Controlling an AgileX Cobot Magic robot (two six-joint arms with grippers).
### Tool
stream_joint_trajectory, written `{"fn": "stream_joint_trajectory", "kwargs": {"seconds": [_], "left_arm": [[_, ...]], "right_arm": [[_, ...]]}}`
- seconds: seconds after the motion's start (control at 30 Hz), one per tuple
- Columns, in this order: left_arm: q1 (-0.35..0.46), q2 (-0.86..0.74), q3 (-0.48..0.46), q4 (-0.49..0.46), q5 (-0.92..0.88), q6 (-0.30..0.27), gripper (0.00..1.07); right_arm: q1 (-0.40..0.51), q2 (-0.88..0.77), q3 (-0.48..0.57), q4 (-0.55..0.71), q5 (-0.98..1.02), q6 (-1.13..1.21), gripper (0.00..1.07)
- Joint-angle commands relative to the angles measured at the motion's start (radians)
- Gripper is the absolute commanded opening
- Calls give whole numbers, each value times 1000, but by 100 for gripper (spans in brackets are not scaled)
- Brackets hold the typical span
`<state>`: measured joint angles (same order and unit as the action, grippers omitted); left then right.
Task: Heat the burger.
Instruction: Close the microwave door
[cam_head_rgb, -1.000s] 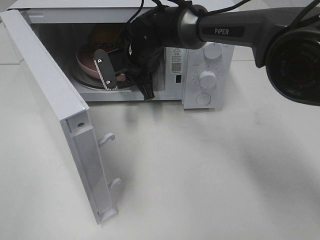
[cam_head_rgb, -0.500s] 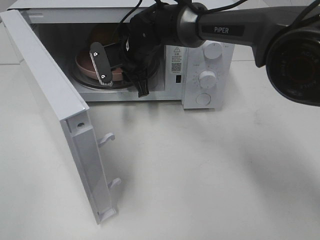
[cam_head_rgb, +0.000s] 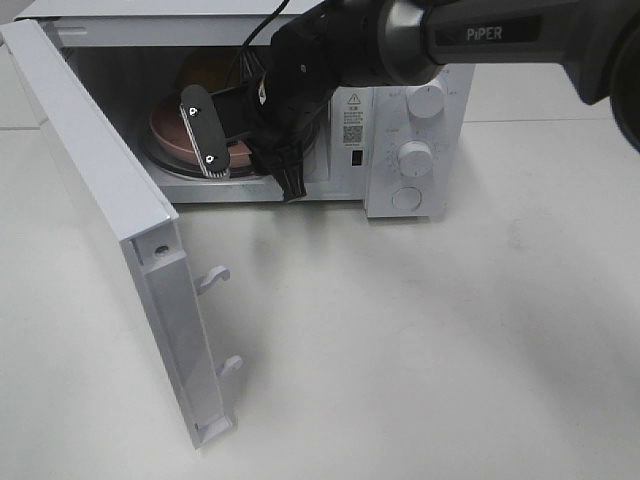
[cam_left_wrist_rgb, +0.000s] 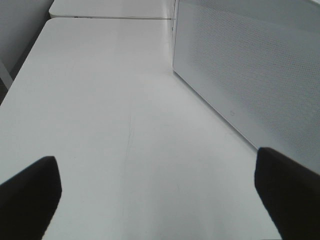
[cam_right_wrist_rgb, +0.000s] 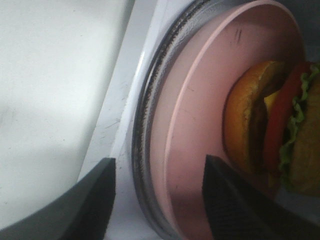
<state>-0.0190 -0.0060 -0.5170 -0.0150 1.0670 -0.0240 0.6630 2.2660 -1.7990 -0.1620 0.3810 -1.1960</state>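
The burger sits upright on a pink plate with its tan bun, green frill and red slice showing. The plate rests on the glass turntable inside the open microwave. In the high view the burger shows as a tan dome behind the plate. My right gripper reaches into the oven and is open, its fingers straddling the plate's near rim without touching it; in the high view it hides part of the plate. My left gripper is wide open over bare table and holds nothing.
The microwave door swings out to the left, with two latch hooks on its edge. In the left wrist view the door's mesh outer face stands beside the gripper. Control knobs sit on the oven's right panel. White table lies in front.
The right gripper's jaws have spread apart off the plate's rim, and the plate now rests on the turntable. The right arm's forearm shifted slightly. The left gripper stayed still.
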Motion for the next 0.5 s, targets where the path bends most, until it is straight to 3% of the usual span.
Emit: {"fn": "stream_joint_trajectory", "kwargs": {"seconds": [0.03,0.17,0.43,0.5], "left_arm": [[3,-18,1,2,2,0,98],[3,-18,1,2,2,0,98],[3,-18,1,2,2,0,98],[3,-18,1,2,2,0,98]], "right_arm": [[3,-39,50,-10,-20,5,56],[0,-115,181,-10,-87,9,57],[-12,-180,287,-8,-128,83,64],[-23,-232,356,-14,-176,188,77]]}}
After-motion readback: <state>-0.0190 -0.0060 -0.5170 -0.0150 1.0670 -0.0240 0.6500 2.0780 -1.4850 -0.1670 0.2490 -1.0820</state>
